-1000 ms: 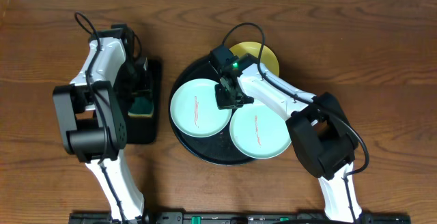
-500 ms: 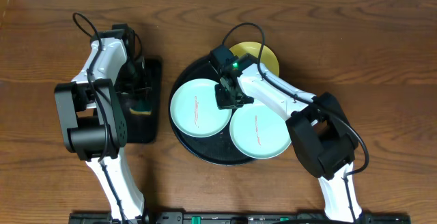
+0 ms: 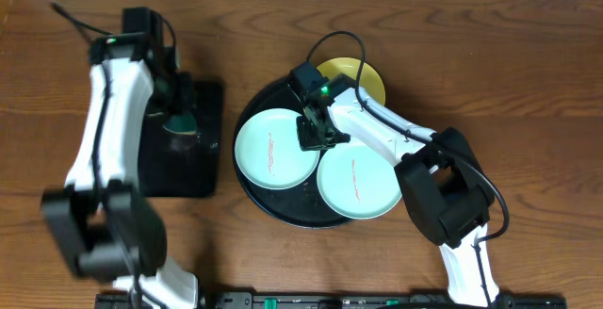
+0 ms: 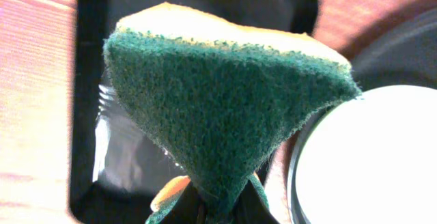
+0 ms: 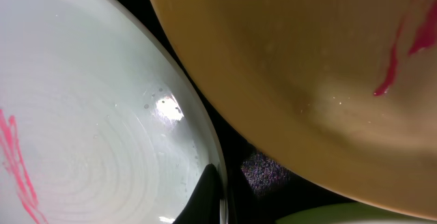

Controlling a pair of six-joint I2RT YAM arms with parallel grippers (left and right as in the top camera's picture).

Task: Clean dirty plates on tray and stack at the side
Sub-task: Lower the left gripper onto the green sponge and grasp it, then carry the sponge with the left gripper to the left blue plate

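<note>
Two pale turquoise plates lie on the round black tray (image 3: pixel 283 207), one at the left (image 3: pixel 276 149) and one at the front right (image 3: pixel 358 182), each with a thin red streak. A pale yellow plate (image 3: pixel 363 73) sits at the tray's back edge, partly under my right arm. My right gripper (image 3: pixel 316 132) is shut on the inner rim of the left turquoise plate (image 5: pixel 89 115), with the yellow plate (image 5: pixel 307 67) just beyond. My left gripper (image 3: pixel 175 111) is shut on a green and yellow sponge (image 4: pixel 218 94), held above the rectangular tray.
A smaller rectangular black tray (image 3: pixel 188 172) lies left of the round one, with wet gleams on its floor (image 4: pixel 89 80). Bare brown wooden table surrounds both trays. The round tray's rim (image 4: pixel 410 46) and the left plate (image 4: pixel 369 162) show beside the sponge.
My left gripper closed on the sponge and raised it off the rectangular tray as the arm swung back and left. The right arm and the plates have not moved.
</note>
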